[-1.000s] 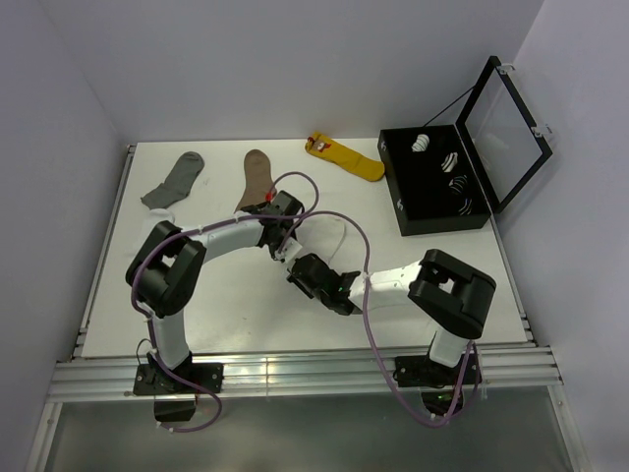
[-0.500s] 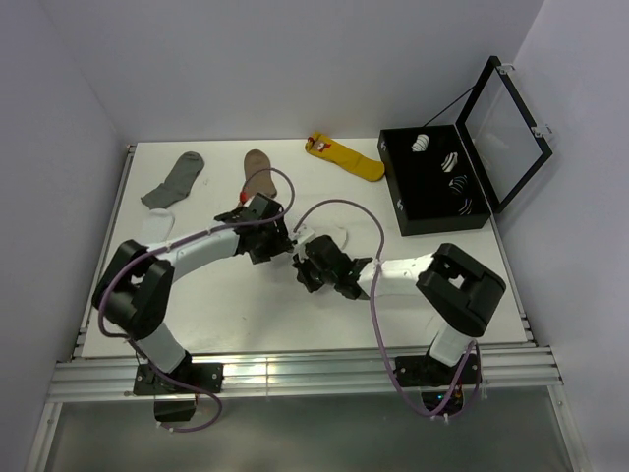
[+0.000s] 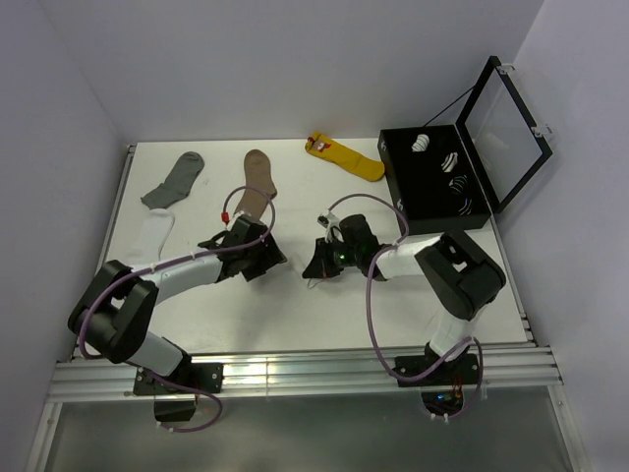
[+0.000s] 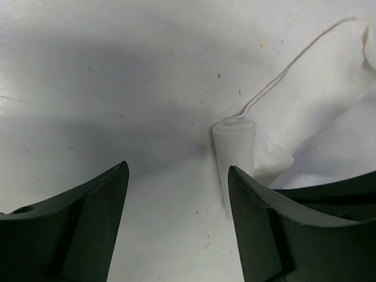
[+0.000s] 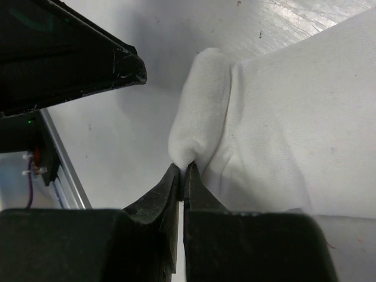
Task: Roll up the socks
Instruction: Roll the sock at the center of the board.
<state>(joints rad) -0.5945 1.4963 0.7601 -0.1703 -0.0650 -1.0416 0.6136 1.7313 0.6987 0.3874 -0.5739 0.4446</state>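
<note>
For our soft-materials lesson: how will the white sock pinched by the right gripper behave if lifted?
Probably floppy: the white sock creases where the right gripper pinches it, so it would likely drape. Probably light, being thin fabric. Its rolled edge looks loose and may unroll.

You've got a white table. Grey sock lies flat at the far left. Brown sock is right of it, not touching. Yellow sock is at the far edge, angled. Black box sits far right, lid up. Left white sock lies just nearer you than the grey one. Middle white sock lies mid-table, one end rolled into a short tube, the rest loose and creased.
</note>
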